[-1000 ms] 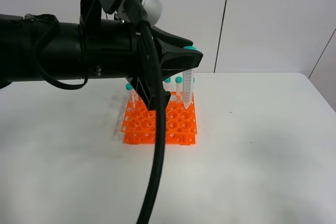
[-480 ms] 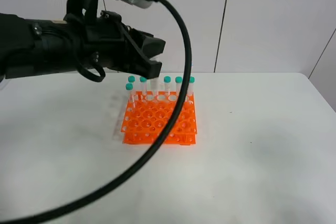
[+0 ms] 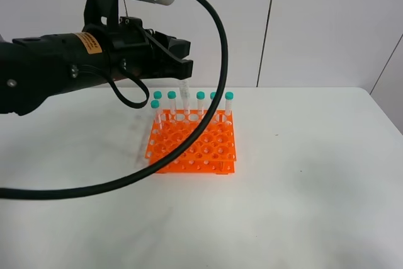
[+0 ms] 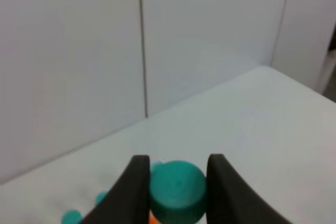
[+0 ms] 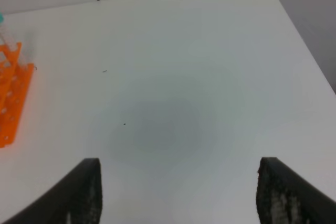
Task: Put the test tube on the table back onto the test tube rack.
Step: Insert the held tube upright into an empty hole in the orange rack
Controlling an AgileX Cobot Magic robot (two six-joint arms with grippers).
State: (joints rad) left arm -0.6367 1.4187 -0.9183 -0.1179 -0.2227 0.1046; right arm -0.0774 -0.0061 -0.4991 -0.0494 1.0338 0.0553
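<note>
My left gripper [image 3: 181, 66] is shut on the teal cap [image 4: 177, 186] of the test tube [image 3: 184, 97] and holds it upright over the back row of the orange test tube rack [image 3: 192, 146]. The tube's lower end reaches down among the other capped tubes [image 3: 200, 96]. I cannot tell whether it sits in a hole. In the left wrist view both fingers [image 4: 137, 187] press the cap's sides. My right gripper [image 5: 180, 165] is open and empty above the white table [image 5: 184, 77], right of the rack's edge [image 5: 10, 98].
Several identical teal-capped tubes stand in the rack's back row and left side [image 3: 155, 105]. The left arm's black cable [image 3: 217, 80] loops in front of the rack. The white table [image 3: 302, 187] spreads around the rack, with a wall behind.
The left arm has pulled back from the camera and swung left. The held tube has moved from the rack's back right corner to the middle of the back row.
</note>
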